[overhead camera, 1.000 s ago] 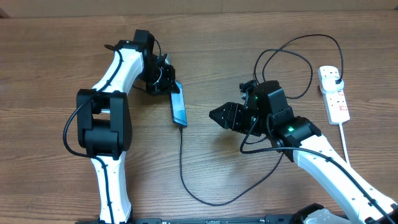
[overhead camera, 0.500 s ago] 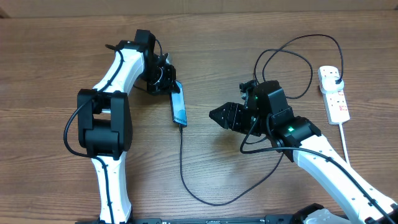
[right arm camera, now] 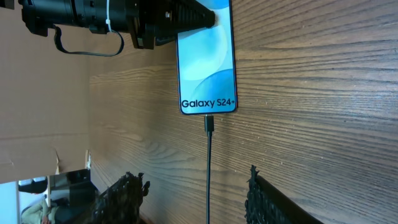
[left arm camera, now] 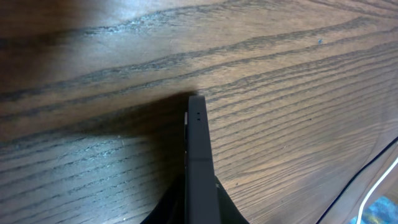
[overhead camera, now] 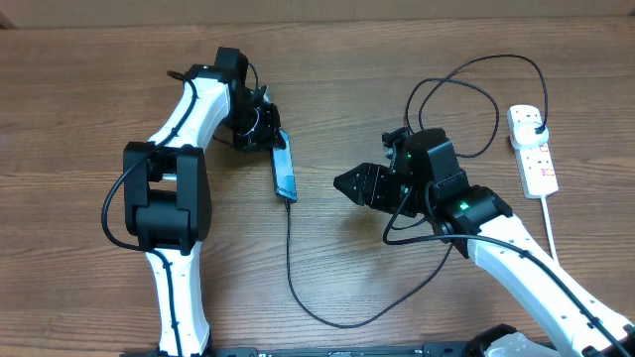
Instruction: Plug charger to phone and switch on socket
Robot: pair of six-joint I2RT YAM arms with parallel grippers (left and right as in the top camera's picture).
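The phone (overhead camera: 286, 167) stands on its long edge on the table, its light-blue screen facing right; it shows at the top middle of the right wrist view (right arm camera: 207, 59) with "Galaxy S24+" on it. My left gripper (overhead camera: 266, 131) is shut on the phone's far end, whose dark edge (left arm camera: 198, 162) runs up the left wrist view. The black charger cable (overhead camera: 291, 258) is plugged into the phone's near end (right arm camera: 209, 124) and loops across to a black plug in the white socket strip (overhead camera: 532, 149) at the right. My right gripper (overhead camera: 345, 183) is open and empty, right of the phone, its fingers (right arm camera: 121, 196) apart above bare table.
The socket's thick white cord (overhead camera: 556, 238) runs down the right side past my right arm. The charger cable makes large loops (overhead camera: 466, 94) behind the right arm and a long curve (overhead camera: 347, 322) near the front edge.
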